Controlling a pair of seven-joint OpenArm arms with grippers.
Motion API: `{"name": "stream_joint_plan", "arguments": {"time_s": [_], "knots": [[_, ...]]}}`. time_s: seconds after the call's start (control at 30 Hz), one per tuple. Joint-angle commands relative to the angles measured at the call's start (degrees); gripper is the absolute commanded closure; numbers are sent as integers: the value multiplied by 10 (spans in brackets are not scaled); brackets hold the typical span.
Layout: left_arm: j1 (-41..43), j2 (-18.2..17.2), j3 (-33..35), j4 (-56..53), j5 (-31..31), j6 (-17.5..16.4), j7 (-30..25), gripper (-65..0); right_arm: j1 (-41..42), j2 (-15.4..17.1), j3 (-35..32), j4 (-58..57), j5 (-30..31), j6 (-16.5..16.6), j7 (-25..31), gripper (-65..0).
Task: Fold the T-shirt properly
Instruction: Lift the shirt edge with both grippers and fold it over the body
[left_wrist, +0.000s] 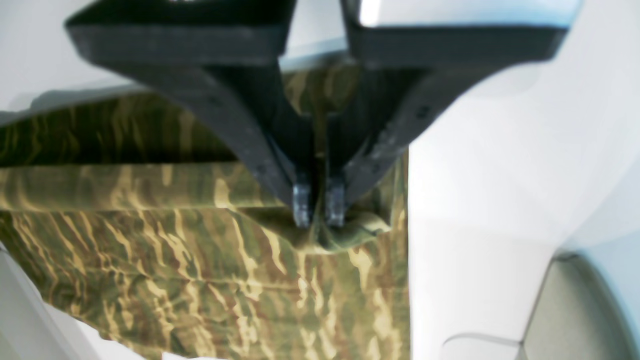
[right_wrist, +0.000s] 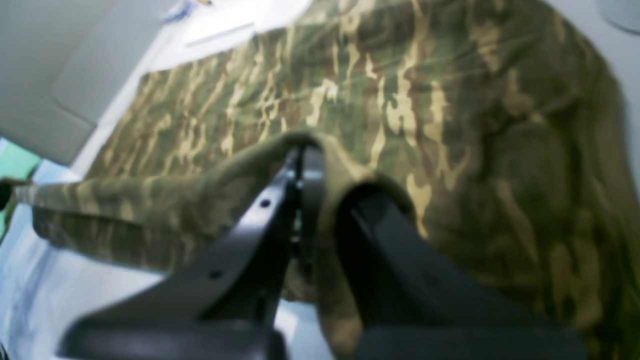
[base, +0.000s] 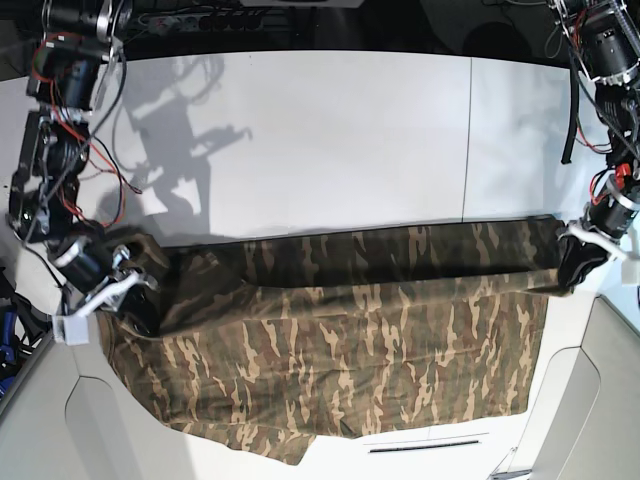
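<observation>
a: where's the t-shirt (base: 340, 350) lying right now?

b: spread across the near half of the white bench (base: 300, 140), long axis running left to right, with its near edge lying flat on the bench. a raised fold of cloth is stretched taut along the far side between the two arms.

a: and the grippers?

b: the left gripper (left_wrist: 319, 207) is pressed together on a bunched bit of the shirt's edge at the right end in the base view. the right gripper (right_wrist: 300, 160) is pinching a fold at the left end, cloth draped over its tips.

a: so which way does the rest of the shirt lie from them?

b: toward the near side of both. each arm holds one end of the same long edge, neither nearer the middle, so i'd judge the coming move carries that edge across the short axis, both ends kept level or the fold goes crooked.
</observation>
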Motion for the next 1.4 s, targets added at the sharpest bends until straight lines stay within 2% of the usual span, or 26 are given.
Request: {"name": "stream_joint_plan", "arguments": {"time_s": [0.0, 0.17, 0.3, 0.43, 0.47, 0.57, 0.6, 0.63, 0.7, 0.8, 0.9, 1.07, 1.23, 1.37], "knots": [[-17, -13, 6, -1, 5, -3, -26, 0, 30, 7, -7, -9, 4, 3, 20, 0], [-56, -13, 42, -62, 66, -3, -86, 0, 92, 7, -44, -95, -35, 2, 60, 0], [-88, -13, 45, -111, 72, -3, -87, 0, 119, 7, -57, -146, -87, 0, 99, 0], [-97, -13, 45, -124, 71, -3, -87, 0, 123, 7, -57, -168, -92, 0, 107, 0], [-97, -13, 45, -124, 71, -3, -87, -3, 122, 7, -57, -169, -92, 0, 108, -38], [-97, -13, 45, -124, 71, -3, -86, -158, 121, 7, -57, -169, -91, 0, 112, -274], [-97, -13, 45, -124, 71, -3, -86, -202, 121, 7, -56, -168, -91, -1, 116, -323], [-97, -13, 45, -124, 71, -3, -86, -239, 121, 7, -54, -168, -91, -1, 118, -345], [-97, -14, 45, -124, 71, -3, -79, -278, 121, 7, -44, -165, -91, -1, 118, -345], [-97, -18, 35, -123, 60, -3, -66, -281, 120, 7, -13, -150, -91, 0, 107, -345], [-97, -18, -8, -123, 8, -3, -30, -281, 120, 8, 40, -125, -91, 0, 66, -345], [-95, -21, -67, -123, -85, -3, 74, -281, 120, 10, 142, -87, -67, 0, -14, -345], [-77, -20, -74, -123, -123, -3, 90, -282, 111, 28, 205, -86, -40, 0, -22, -345], [-52, -20, -74, -123, -123, -3, 90, -392, 73, 54, 216, -86, -36, -1, -19, -345]]}}
